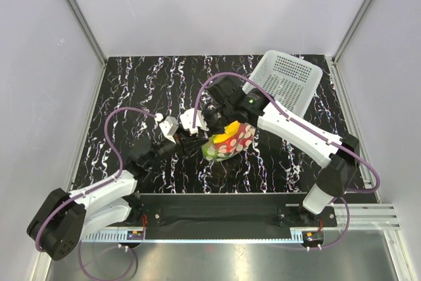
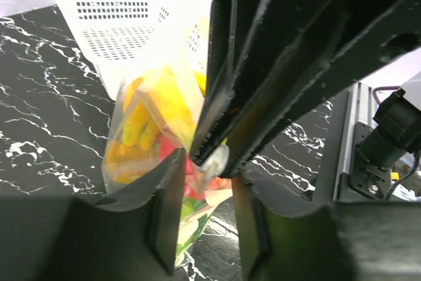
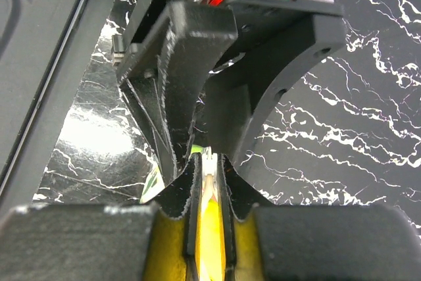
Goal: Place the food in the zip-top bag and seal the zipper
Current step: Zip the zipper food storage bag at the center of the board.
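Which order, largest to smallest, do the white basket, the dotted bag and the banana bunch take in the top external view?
1. white basket
2. dotted bag
3. banana bunch, only partly visible inside the bag

**A:** Where could a gripper pass?

**B:** Over the marble table's (image 1: 125, 97) left half, and along the near strip in front of the zip-top bag (image 1: 229, 140).

**A:** What's in the way?

**B:** The white basket (image 1: 287, 78) fills the far right corner, and the right arm (image 1: 296, 129) slants in front of it. The right gripper (image 3: 208, 162), pinching the bag's left end, faces the spread left gripper (image 2: 207, 177) there.
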Available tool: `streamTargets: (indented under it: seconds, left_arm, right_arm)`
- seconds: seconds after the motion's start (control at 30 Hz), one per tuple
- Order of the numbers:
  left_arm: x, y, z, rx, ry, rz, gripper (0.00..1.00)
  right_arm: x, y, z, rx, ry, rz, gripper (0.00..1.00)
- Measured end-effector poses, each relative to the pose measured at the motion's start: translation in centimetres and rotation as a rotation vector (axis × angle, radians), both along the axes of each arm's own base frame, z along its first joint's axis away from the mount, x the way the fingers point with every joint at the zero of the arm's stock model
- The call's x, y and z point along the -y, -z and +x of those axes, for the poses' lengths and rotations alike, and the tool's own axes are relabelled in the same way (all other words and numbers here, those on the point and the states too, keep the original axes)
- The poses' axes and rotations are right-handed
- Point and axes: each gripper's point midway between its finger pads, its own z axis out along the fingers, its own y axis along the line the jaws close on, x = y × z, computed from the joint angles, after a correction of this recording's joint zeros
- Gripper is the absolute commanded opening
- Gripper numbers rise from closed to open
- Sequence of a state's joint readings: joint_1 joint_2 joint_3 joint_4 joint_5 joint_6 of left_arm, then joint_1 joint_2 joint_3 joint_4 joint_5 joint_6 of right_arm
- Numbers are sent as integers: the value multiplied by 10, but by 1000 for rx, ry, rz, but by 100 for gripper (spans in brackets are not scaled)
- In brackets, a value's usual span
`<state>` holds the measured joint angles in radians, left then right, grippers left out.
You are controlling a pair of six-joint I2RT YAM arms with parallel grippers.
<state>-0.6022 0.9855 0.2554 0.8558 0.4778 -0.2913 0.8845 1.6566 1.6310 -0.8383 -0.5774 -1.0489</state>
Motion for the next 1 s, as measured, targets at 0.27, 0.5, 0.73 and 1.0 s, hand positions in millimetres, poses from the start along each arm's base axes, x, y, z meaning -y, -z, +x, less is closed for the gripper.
streamTargets:
  seconds: [0.27,0.5,0.73,1.0]
  left_arm:
    - [-1,-4,-1,19,-6,-16,45]
    - [-6,2,-7,26,-4,-19,50]
    - [-6,1,-6,36,-10,-22,41]
    - [3,22,2,-25,4,-13,8]
  right_arm:
    - [0,-1,-1,1,-4,-1,0]
    - [0,0,0,2,-5,-1,0]
    - [0,-1,0,3,-5,-1,0]
    - [3,1,-2,-6,-4,-12,0]
